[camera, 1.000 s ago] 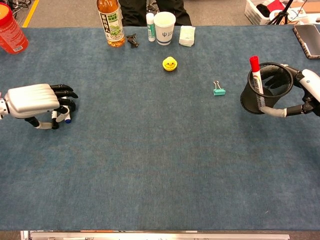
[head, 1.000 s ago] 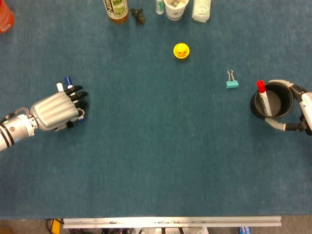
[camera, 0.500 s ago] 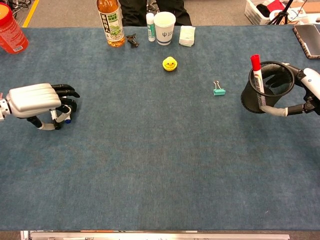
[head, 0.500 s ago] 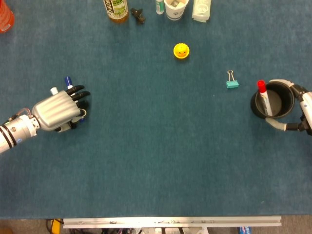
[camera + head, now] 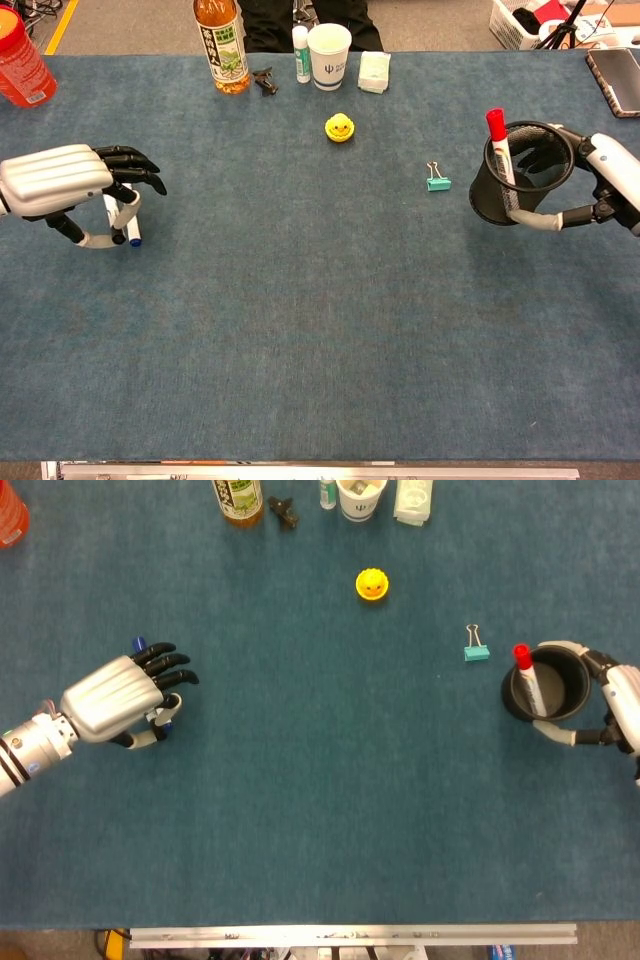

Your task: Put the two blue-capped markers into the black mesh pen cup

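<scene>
Fingers (image 5: 140,170) of the left hand (image 5: 60,180) are extended forward over a blue-capped marker (image 5: 127,215), which lies on the table; its blue cap shows just under the hand in the chest view. A second blue tip (image 5: 139,642) is seen behind the fingers in the head view, the far end of the same marker; the other marker is mostly hidden, so whether it is held cannot be told.

Right hand (image 5: 605,185) is wrapped around the black mesh pen cup (image 5: 505,190): one finger along the far rim, thumb against the lower wall. Cup is seen tilted in the chest view. A red-capped marker (image 5: 499,140) stands in it, leaning on the left rim.

On the blue table cover (image 5: 320,330): teal binder clip (image 5: 438,180) left of the cup, near but apart. Yellow duck (image 5: 340,128) further back toward centre. Along the far edge: tea bottle (image 5: 221,45), small black clip (image 5: 264,80), white tube (image 5: 301,55), paper cup (image 5: 329,55), tissue pack (image 5: 374,72). Red container (image 5: 20,60) at the far-left corner.
</scene>
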You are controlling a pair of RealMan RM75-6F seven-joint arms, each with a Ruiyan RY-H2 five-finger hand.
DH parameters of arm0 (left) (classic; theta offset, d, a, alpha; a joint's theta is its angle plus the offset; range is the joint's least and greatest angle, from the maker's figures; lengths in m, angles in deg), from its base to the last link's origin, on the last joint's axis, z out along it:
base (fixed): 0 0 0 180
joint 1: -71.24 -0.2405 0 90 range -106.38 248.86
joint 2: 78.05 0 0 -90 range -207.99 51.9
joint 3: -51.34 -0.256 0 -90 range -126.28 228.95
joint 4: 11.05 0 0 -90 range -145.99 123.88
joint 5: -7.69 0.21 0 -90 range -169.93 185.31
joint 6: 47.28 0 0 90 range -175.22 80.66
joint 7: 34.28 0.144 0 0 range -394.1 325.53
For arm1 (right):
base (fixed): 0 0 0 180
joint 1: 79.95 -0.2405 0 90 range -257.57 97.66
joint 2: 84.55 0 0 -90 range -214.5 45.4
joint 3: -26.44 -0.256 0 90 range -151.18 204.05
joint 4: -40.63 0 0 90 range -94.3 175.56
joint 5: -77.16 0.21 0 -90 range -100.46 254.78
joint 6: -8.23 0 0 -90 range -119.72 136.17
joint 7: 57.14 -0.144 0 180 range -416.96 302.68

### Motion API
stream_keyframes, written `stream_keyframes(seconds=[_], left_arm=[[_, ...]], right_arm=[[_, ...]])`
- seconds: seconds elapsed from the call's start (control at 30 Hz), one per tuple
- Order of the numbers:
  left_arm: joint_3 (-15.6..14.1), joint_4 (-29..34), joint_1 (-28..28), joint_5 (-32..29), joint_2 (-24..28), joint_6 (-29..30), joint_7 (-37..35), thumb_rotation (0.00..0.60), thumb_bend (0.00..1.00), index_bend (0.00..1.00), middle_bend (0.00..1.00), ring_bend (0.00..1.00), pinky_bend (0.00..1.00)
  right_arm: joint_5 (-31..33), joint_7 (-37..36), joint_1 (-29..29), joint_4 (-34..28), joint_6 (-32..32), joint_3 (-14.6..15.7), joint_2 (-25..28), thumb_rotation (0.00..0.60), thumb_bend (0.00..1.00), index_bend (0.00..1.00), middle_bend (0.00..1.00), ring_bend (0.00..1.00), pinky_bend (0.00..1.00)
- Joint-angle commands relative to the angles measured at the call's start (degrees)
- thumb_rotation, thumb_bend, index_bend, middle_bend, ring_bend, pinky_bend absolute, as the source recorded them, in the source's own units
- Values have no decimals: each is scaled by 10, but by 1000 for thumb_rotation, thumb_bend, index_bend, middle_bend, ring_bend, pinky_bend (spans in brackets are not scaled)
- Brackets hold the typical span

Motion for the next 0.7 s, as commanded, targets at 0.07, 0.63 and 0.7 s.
stream_keyframes(seconds=[0.07,0.63,0.7], left_arm=[[20,63,5,-23,34,-4,-13,600,239,626,236,120,111],[74,247,18,-88,124,-42,-74,600,239,626,235,121,111],[81,271,18,-96,137,-45,-84,600,239,626,236,121,111]], right_arm=[[-3,2,-5,-3,-3,0,0,600,454,422,415,336,306],[-1,21,-58,-42,-54,-18,-3,600,454,422,415,335,306],[-1,23,-65,-42,-58,-23,-10,600,454,422,415,335,306]])
